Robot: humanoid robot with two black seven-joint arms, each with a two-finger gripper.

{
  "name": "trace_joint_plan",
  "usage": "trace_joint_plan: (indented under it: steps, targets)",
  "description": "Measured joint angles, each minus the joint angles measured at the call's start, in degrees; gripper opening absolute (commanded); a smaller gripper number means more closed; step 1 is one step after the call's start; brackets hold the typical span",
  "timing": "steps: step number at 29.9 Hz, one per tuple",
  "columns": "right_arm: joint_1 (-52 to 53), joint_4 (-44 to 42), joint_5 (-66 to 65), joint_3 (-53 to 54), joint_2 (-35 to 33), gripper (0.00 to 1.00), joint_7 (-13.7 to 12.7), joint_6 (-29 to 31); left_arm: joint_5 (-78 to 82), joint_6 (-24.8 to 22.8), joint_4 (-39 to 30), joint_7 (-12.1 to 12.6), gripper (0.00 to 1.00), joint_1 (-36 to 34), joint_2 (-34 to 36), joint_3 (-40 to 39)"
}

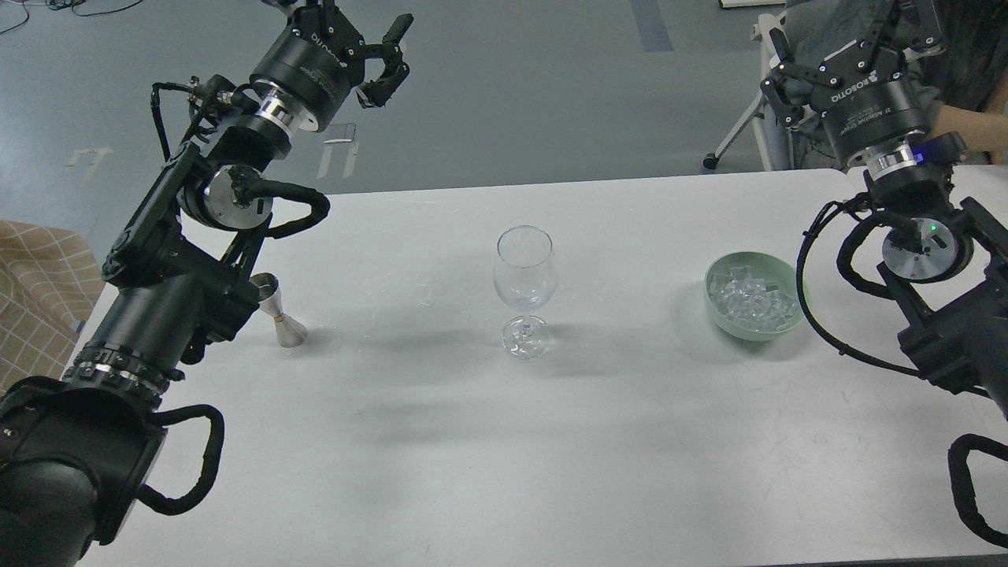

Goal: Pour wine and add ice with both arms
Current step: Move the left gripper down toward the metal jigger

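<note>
An empty-looking wine glass [524, 272] stands upright at the table's middle. To its left a small metal jigger [282, 317] stands partly hidden behind my left arm; the wine itself cannot be made out. A pale green bowl [718, 309] holding the ice [750, 298] sits to the glass's right. My left gripper [356, 31] is raised high beyond the table's far left, open and holding nothing. My right gripper [844, 43] is raised beyond the far right corner, its fingers spread open and bare. Both are well apart from the glass, jigger and bowl.
The white table [504, 441] spans the view, its far edge just behind the glass. A chair frame [748, 118] and a seated person [969, 118] are behind the right gripper. A beige checked cloth [31, 291] lies off the table's left edge.
</note>
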Motion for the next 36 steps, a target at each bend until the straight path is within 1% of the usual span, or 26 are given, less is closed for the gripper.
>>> trace_joint_plan:
  steps: [9, 15, 20, 22, 27, 30, 34, 36]
  targets:
    - [-0.1, 0.0, -0.1, 0.0, -0.9, 1.00, 0.0, -0.8, 0.0, -0.2, 0.4, 0.0, 0.98, 0.8, -0.4, 0.1]
    - [1.9, -0.4, 0.2, 0.1, -1.0, 1.00, 0.3, -4.4, -4.1, -1.4, 0.8, -0.3, 0.98, 1.0, 0.8, -1.2]
    - [3.2, -0.7, 0.2, 0.0, -0.9, 1.00, 0.3, -4.6, -12.9, -2.3, 0.9, -1.7, 0.98, 1.9, 2.8, -2.3]
    - [3.5, -1.4, 0.2, -0.1, -0.9, 1.00, 0.3, -4.6, -14.3, -3.2, 0.9, -2.0, 0.98, 2.1, 3.2, -2.3]
    - [4.4, -3.4, 0.1, -0.1, -0.9, 1.00, 0.3, -5.0, -15.3, -3.6, 2.1, -2.6, 0.98, 2.5, 2.6, -2.4]
    - [4.2, -3.6, 0.0, -0.1, -0.9, 1.00, 0.3, -5.2, -15.5, -2.5, 2.4, -3.1, 0.98, 2.8, 2.6, -1.9]
    - [4.1, -4.0, 0.0, -0.2, -0.9, 1.00, 0.3, -5.4, -15.1, 1.6, 2.4, -2.8, 0.98, 2.8, 3.1, -1.4]
    - [4.1, -4.1, -0.1, -0.2, -0.9, 1.00, 0.3, -5.4, -15.0, 2.7, 2.4, -2.6, 0.98, 2.5, 3.2, -1.3]
